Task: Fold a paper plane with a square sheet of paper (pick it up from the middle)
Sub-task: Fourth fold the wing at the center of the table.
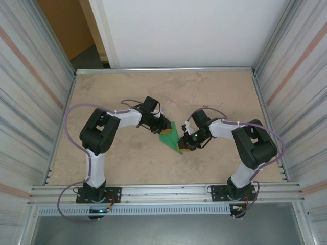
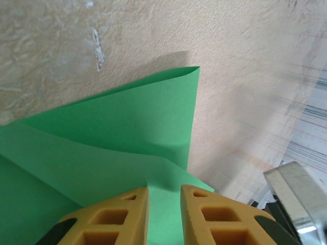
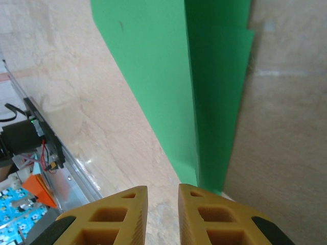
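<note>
The square sheet of paper lies on the table between my two arms, folded into a bright green pointed shape with overlapping flaps. My left gripper is at its far left edge. In the left wrist view the green paper spreads under the yellow fingers, and the left gripper stands slightly open with paper showing through the narrow gap. My right gripper is at the paper's near tip. In the right wrist view the right gripper is slightly open over bare table, and the paper ends at its right fingertip.
The beige table is fenced by aluminium rails and ribbed side walls. A rail with electronics runs left of the right gripper, and part of the right arm is right of the left gripper.
</note>
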Robot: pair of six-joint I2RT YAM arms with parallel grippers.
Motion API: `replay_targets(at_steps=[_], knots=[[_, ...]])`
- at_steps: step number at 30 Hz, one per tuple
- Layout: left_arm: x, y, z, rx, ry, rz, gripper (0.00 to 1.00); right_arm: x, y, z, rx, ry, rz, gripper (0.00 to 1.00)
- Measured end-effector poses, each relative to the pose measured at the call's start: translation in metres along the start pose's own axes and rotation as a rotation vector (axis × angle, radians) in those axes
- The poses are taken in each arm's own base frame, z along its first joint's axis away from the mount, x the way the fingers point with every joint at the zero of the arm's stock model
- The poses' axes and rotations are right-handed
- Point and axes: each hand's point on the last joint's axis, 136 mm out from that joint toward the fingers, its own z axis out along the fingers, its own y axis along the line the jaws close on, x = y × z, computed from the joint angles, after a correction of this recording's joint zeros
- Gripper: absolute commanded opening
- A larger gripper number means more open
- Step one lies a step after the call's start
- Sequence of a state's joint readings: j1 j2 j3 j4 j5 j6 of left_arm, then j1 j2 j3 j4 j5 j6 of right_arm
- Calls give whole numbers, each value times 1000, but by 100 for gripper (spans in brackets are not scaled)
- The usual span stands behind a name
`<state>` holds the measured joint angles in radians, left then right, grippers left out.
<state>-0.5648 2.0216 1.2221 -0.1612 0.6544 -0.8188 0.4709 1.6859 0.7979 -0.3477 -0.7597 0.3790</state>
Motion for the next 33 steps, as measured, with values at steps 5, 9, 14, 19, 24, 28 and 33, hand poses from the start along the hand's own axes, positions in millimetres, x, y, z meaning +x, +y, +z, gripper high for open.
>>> replay_targets(at_steps=[5, 9, 14, 19, 24, 28, 33], knots=[[0, 0, 0, 1, -1, 0, 23, -1, 0, 0, -3, -5, 0, 22], [0, 0, 0, 1, -1, 0, 23, -1, -1, 2, -5, -1, 2, 21], [0, 0, 0, 1, -1, -6, 23, -1, -3, 5, -4, 5, 5, 21], [1, 2, 1, -1, 1, -17, 24, 0, -4, 8, -2, 13, 7, 22], [1, 2, 1, 0, 0, -20, 24, -2, -2, 6, -4, 3, 3, 28], [2, 3, 1, -2, 2, -23, 25, -6, 7, -9, 2, -62, -21, 32], [1, 3, 1, 2, -1, -23, 27, -13, 9, -23, 41, -134, -53, 32]])
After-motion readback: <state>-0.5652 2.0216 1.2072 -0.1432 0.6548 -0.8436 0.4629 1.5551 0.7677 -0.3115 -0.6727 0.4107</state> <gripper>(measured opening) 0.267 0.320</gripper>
